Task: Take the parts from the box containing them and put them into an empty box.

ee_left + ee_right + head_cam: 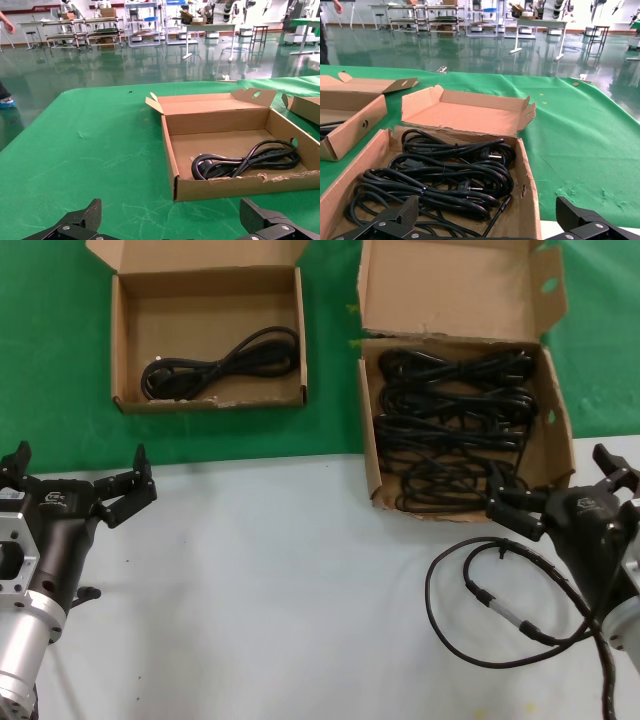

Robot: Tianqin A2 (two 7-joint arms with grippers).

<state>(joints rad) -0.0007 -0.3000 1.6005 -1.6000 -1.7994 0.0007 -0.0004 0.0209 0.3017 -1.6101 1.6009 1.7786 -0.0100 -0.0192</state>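
Observation:
The box containing the parts (368, 430) has a tall slotted lid and stands at the back right. It holds several bundled black power cords (455, 420), also seen in the right wrist view (445, 175) inside the cardboard walls (527, 195). My right gripper (555, 475) (487, 207) is open with nothing in it, at this box's front edge near its right corner. The lower box (210, 400) at the back left holds one coiled cord (225, 360) (245, 160). My left gripper (78, 468) (170, 210) is open and bare, in front of that box (240, 187) and to its left.
The left box rests on green cloth (50, 340), the right one only partly; a white tabletop (280, 590) lies nearer me. The robot's thick black cable with a silver connector (505, 610) loops on the white surface beside my right arm. Shelves and tables stand far behind.

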